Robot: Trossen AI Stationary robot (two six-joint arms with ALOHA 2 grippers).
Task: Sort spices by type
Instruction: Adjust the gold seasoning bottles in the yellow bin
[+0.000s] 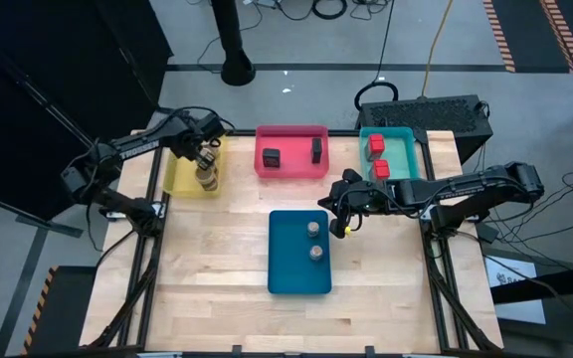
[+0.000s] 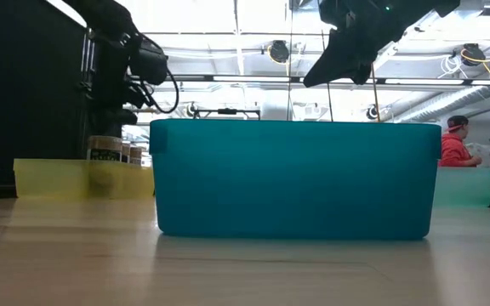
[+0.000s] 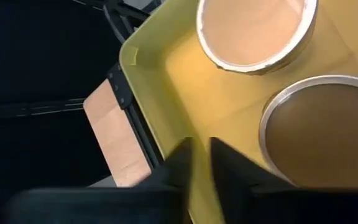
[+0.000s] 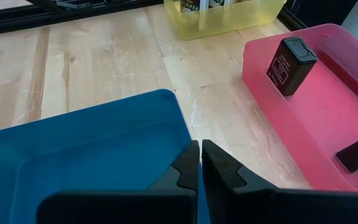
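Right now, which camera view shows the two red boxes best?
The high view: both red boxes lie in plain sight in the teal tray. The low view and both wrist views show nothing of them.

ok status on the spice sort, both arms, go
Left gripper over yellow tray, fingers nearly shut, empty, beside tan cylindrical jars. Right gripper shut, empty, at blue tray's edge. All spices look binned; nothing in the way.

No legible text or labels on the jars or boxes.
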